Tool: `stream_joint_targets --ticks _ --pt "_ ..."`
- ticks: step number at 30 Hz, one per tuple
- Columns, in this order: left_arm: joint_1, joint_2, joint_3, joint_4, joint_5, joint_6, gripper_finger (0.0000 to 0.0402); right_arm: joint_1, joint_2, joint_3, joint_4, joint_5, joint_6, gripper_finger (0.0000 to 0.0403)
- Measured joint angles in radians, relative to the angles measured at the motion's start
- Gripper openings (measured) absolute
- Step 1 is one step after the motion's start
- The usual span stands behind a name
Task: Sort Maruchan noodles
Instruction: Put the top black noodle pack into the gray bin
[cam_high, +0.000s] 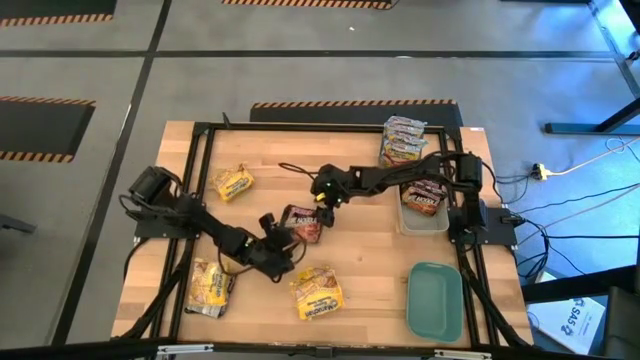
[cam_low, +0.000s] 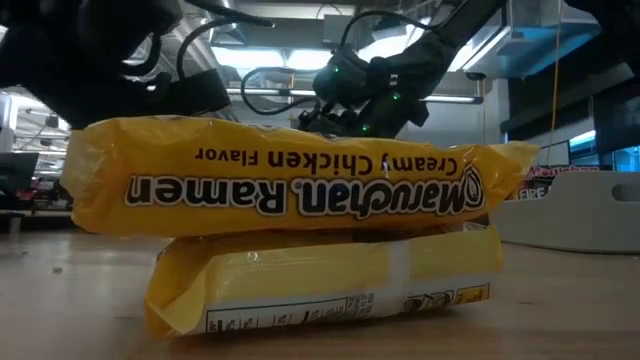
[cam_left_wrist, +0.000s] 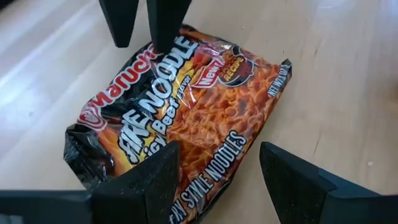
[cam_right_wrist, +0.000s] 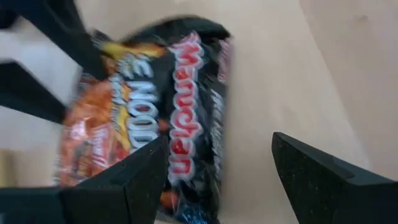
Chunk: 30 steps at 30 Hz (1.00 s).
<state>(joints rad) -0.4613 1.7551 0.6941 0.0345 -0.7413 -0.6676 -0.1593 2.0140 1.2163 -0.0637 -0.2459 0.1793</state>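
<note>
Both grippers — left gripper (cam_high: 277, 233), right gripper (cam_high: 322, 205) — gape, flanking dark packet (cam_high: 304, 222).

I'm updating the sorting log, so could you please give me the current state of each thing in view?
Fire noodle packet: flat on table, ungripped, between both end effectors.
Left end effector: open, beside that packet.
Right end effector: open, over its other end.
Creamy chicken packets: two stacked, others apart.
Clear tray: holds dark packets.
Teal bin: open, bare.

The yellow packet (cam_low: 290, 185) across the frame's middle read "Maruchan Ramen Creamy Chicken Flavor", upside down; the dark packet (cam_left_wrist: 186, 112) at centre read "Maruchan" and "Fire Noodle".
</note>
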Motion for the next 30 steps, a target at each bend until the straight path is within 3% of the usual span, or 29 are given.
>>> stream_joint_targets --ticks 6,10,22,30 --pt "-0.051 0.035 -0.002 -0.004 -0.079 0.001 0.0215 -0.006 0.0 0.0 0.06 -0.129 0.058 0.027" --pt "-0.078 0.036 -0.003 -0.012 -0.108 0.0 0.0215 -0.017 0.0 0.0 0.069 -0.14 0.104 0.027" --pt "-0.083 0.037 -0.004 -0.015 -0.125 -0.003 0.0215 -0.018 0.065 -0.001 0.094 -0.227 0.27 0.0287" --pt "-0.083 0.037 -0.005 -0.019 -0.13 -0.003 0.0215 -0.016 0.102 0.0 0.185 -0.379 0.369 0.0289"
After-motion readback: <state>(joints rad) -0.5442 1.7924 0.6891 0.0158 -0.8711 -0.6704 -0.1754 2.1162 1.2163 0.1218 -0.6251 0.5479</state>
